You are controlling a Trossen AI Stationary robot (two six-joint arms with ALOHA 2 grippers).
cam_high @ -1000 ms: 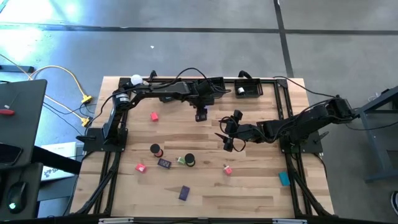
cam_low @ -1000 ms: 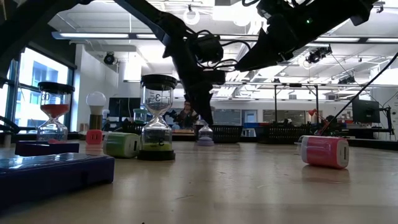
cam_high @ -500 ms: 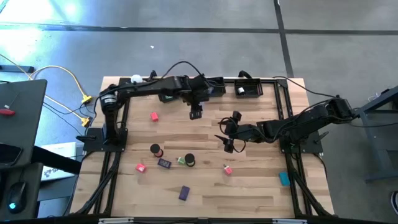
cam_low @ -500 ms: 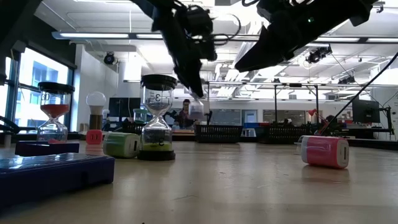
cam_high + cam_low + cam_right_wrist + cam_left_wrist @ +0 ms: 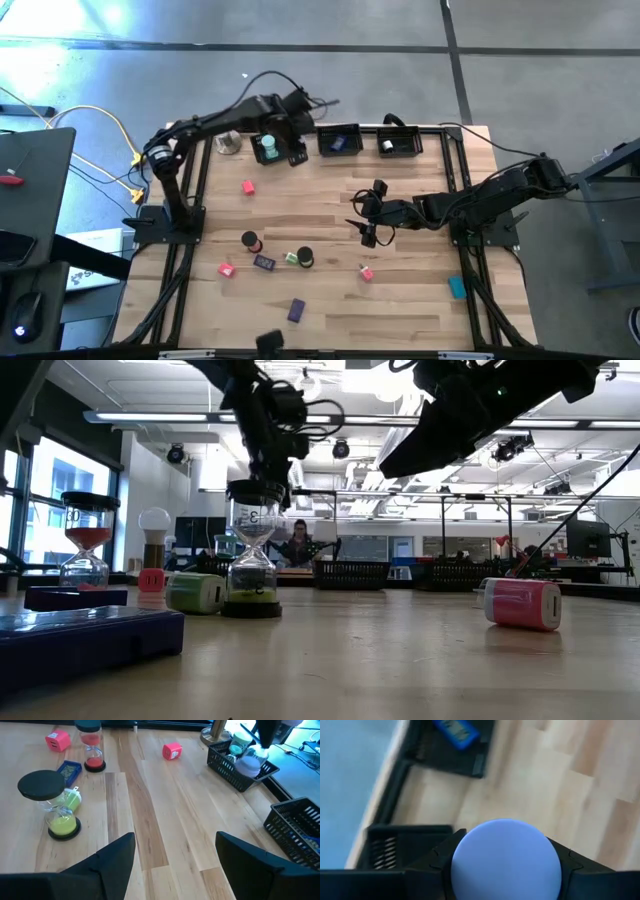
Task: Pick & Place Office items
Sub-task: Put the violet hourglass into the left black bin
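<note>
My left gripper point(image 5: 296, 152) stands over the far-left black tray point(image 5: 262, 158), shut on a lilac cylinder whose round end point(image 5: 506, 860) fills the left wrist view. A teal cylinder point(image 5: 266, 147) lies in that tray. My right gripper point(image 5: 366, 226) hovers open over the middle of the table. On the near half stand a red-filled timer point(image 5: 250, 241) and a green one point(image 5: 303, 258). Beside them lie pink blocks point(image 5: 247, 186) point(image 5: 226, 269) point(image 5: 367, 272), purple blocks point(image 5: 264, 262) point(image 5: 296, 310) and a teal block point(image 5: 457, 287). My left gripper pinches the lilac cylinder between its two fingers point(image 5: 435, 870), near the upper end cap point(image 5: 506, 860), coming from above and pointing down. The cylinder point(image 5: 247, 762) hangs tilted below the fingers at the tray's rim. I cannot tell whether its lower end touches the tray.
Two more black trays line the far edge: the middle one point(image 5: 352, 130) holds a blue block point(image 5: 337, 143), the right one point(image 5: 412, 143) a small white piece point(image 5: 386, 146). A ball on a metal base point(image 5: 229, 143) stands left of the trays. Bare wood lies between the arms.
My left gripper has risen from the table's far middle and swung toward the far-left corner, carrying the lilac cylinder clear of the table to the far-left tray. My right arm has kept still.
</note>
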